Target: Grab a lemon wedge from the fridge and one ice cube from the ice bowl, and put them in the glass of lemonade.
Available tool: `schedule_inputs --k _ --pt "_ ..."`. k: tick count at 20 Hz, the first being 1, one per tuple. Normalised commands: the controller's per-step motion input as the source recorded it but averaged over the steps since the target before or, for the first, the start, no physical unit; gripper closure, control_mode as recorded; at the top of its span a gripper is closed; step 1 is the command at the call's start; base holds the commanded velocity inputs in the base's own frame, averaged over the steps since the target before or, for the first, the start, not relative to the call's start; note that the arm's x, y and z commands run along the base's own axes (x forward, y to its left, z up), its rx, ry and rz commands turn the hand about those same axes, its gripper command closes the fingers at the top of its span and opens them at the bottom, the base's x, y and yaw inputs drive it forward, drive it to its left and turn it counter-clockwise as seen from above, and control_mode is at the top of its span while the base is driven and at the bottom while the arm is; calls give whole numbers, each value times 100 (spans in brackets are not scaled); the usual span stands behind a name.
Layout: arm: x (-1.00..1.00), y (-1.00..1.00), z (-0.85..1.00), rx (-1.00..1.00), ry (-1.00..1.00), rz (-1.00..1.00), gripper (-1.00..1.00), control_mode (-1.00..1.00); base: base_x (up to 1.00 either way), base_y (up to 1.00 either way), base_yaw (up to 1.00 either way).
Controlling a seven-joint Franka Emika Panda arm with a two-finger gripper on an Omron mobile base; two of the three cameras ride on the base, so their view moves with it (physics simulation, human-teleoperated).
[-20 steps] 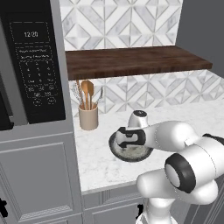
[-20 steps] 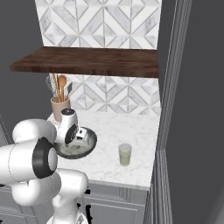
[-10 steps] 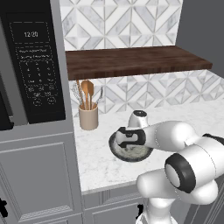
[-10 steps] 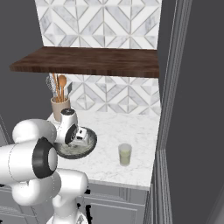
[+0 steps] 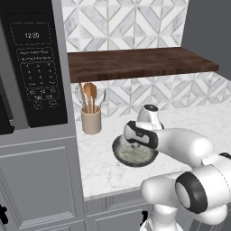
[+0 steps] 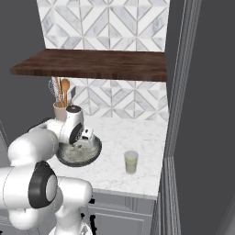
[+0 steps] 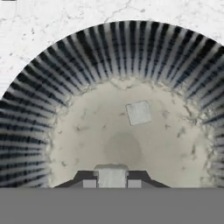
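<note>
**Pinching a cube in the bowl; drop into the glass not yet made**

Narrowed over the last second, from wide apart to close together on a small pale block; arm shifted too, base still in place.

Down inside the bowl (image 5: 118, 153) on the counter (image 5: 99, 171), low over its speckled floor. Clenched, as the gripper (image 7: 111, 183) appears in the hand view, on an ice cube (image 7: 111, 176) lodged between the tips, though not yet lifted clear. Left lying loose further in: a second cube (image 7: 138, 112).

Well apart to the right of the bowl: the glass (image 6: 131, 161), upright, pale liquid inside. Cannot tell whether a lemon wedge already sits in it: too small to judge.

Judged roughly midway at best: ice grasped, then lift, carry across and release over the glass to come; wedge part unconfirmed.

Readable writing: "12:20" on the microwave (image 5: 31, 34) clock. Keypad legends below too blurred to read. No brands or labels elsewhere.
</note>
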Motion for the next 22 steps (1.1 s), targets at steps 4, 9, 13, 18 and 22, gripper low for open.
schedule_inputs --k 4,9,13,18,22 --pt "-6 -42 41 9 0 0 100 -100 0 0 0" --pt "-15 -15 30 4 -2 0 100 -100 0 0 0" --pt "-35 -7 28 2 -4 0 100 -100 0 0 0" --pt "-55 -8 27 -14 -23 -11 100 -100 0 0 0" --pt "-67 -79 21 -18 -23 -26 100 -100 0 0 0"
